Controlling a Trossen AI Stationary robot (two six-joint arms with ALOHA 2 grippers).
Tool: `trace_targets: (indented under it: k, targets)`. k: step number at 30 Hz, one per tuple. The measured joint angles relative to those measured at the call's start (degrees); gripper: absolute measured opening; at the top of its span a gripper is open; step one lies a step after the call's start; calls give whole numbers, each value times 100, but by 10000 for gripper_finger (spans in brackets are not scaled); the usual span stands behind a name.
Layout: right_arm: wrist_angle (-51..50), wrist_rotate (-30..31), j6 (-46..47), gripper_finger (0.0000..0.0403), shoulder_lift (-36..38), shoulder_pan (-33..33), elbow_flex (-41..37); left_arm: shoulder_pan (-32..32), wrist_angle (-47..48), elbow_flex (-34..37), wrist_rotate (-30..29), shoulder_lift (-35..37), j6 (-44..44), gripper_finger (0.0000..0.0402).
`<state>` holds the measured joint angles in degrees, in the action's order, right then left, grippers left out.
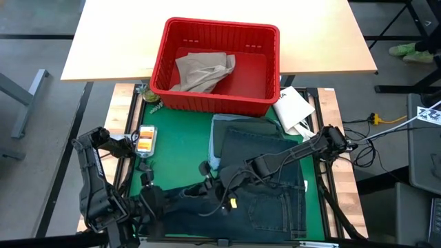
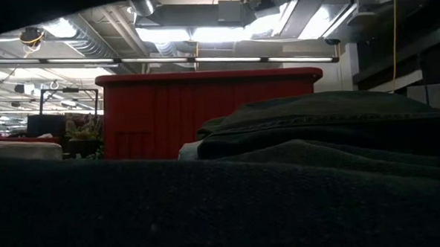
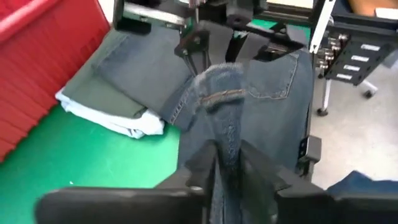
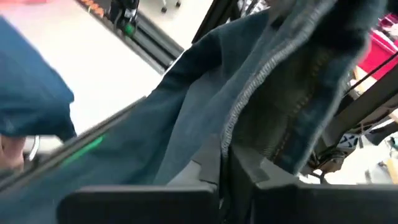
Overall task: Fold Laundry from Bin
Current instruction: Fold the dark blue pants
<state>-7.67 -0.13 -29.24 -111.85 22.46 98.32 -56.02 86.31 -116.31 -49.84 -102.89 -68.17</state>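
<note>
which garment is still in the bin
The tan khaki trousers: they lie crumpled alone inside the red bin. The jeans, the dark green garment and the light blue garment are out on the green mat.

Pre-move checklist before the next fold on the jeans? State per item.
1. Left gripper pinching the jeans: ok, denim is clamped between its fingers in the left wrist view.
2. Right gripper pinching the jeans: ok, a seamed edge sits between its fingers in the right wrist view.
3. Jeans on the green mat, clear of the bin: ok.
4. Folded stack, dark green garment on the light blue garment, undisturbed: cannot tell; the jeans overlap it.
5. Tan trousers left in the bin: ok.
6. Small plastic box clear of the cloth: ok.
</note>
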Motion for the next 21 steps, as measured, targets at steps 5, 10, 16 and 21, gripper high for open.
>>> trace_targets:
  k: [5, 10, 16, 21]
  targets:
    - [-373, 354, -998, 14, 0, 2, 0, 4, -6, 0, 429, 0, 248, 120]
    - [-625, 1006, -1776, 5, 2, 0, -2, -7, -6, 2, 983, 0, 409, 156]
    - [-1138, 674, -2417, 11, 4, 144, -2, -15, -18, 594, 1299, 2, -163, 160]
    - [-2172, 705, -2585, 4, 4, 401, -2, -14, -8, 1357, 1699, 2, -679, 145]
